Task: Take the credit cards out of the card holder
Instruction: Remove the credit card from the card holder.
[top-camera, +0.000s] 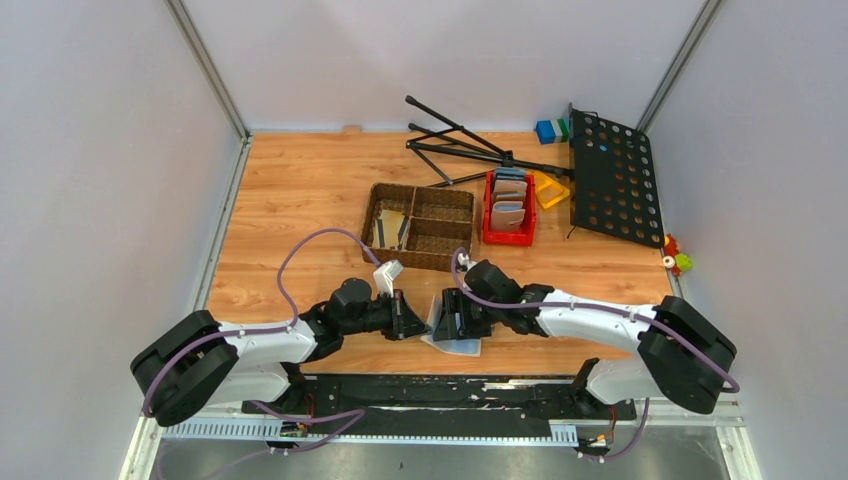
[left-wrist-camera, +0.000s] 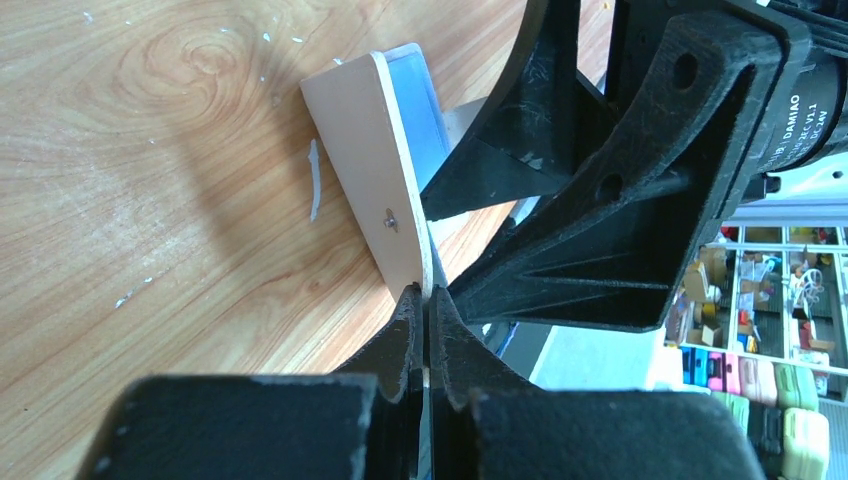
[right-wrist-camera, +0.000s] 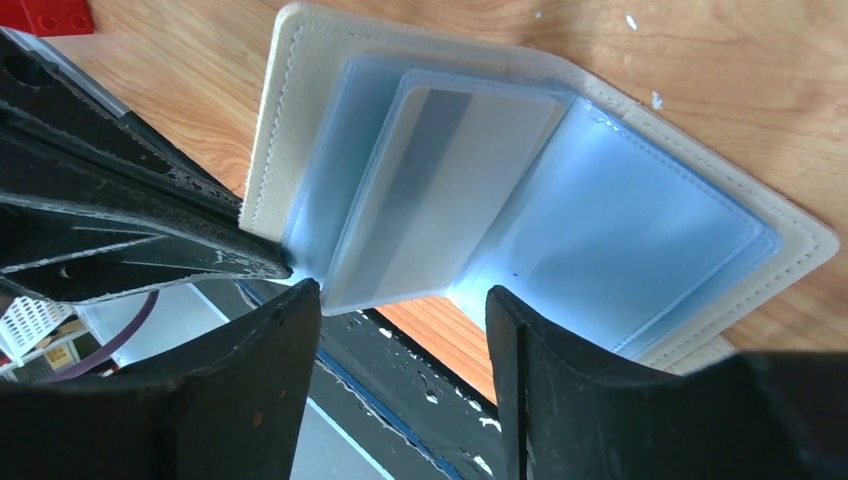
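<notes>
The beige card holder (top-camera: 452, 330) stands open on its edge near the table's front, between my two grippers. My left gripper (left-wrist-camera: 425, 295) is shut on the edge of its beige cover (left-wrist-camera: 375, 190). In the right wrist view its pale blue sleeves fan out inside the beige rim (right-wrist-camera: 290, 110), and a whitish credit card with a grey stripe (right-wrist-camera: 450, 180) sits in one sleeve. My right gripper (right-wrist-camera: 400, 300) is open, its fingertips at the lower edge of that sleeve, holding nothing. Several more cards (top-camera: 390, 229) lie in the woven basket's left compartment.
The brown woven basket (top-camera: 440, 240) stands just behind the grippers. A red bin (top-camera: 509, 237) with other wallets is to its right. A black perforated stand (top-camera: 612, 175) and its tripod legs (top-camera: 455, 140) lie at the back right, with small blocks (top-camera: 552, 130).
</notes>
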